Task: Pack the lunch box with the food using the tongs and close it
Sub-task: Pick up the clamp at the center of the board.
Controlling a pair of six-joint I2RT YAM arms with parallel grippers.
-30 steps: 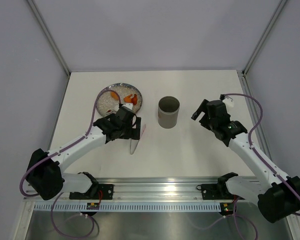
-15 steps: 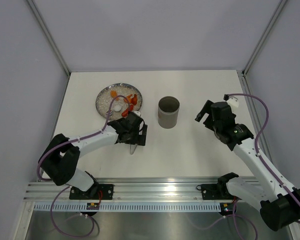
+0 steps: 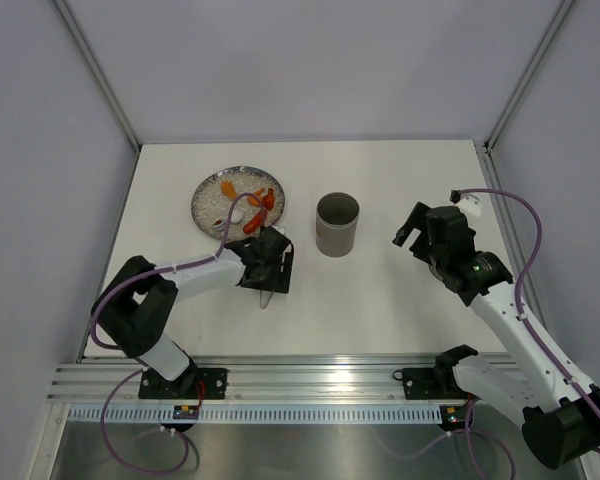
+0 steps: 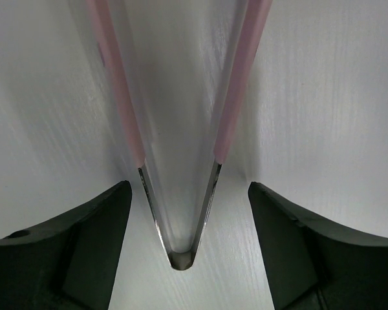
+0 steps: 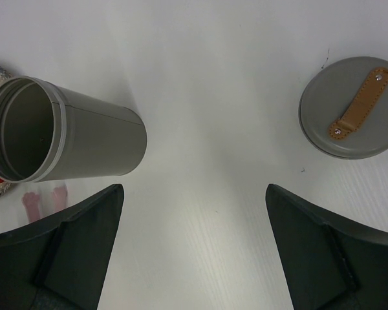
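left gripper (image 4: 187, 188) jaws apart astride joined end of tongs (image 4: 121, 97) — no contact, right gripper (image 5: 193, 191) spread wide, empty — lunch box (image 5: 84, 139) to its left

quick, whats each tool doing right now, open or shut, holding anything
Left tool: open, jaws on either side of the tongs at the joined end, not gripping them.
Right tool: open, holding nothing.

Pale pink tongs (image 4: 238, 77), grey lunch box (image 5: 84, 139), speckled silvery plate (image 3: 212, 206).
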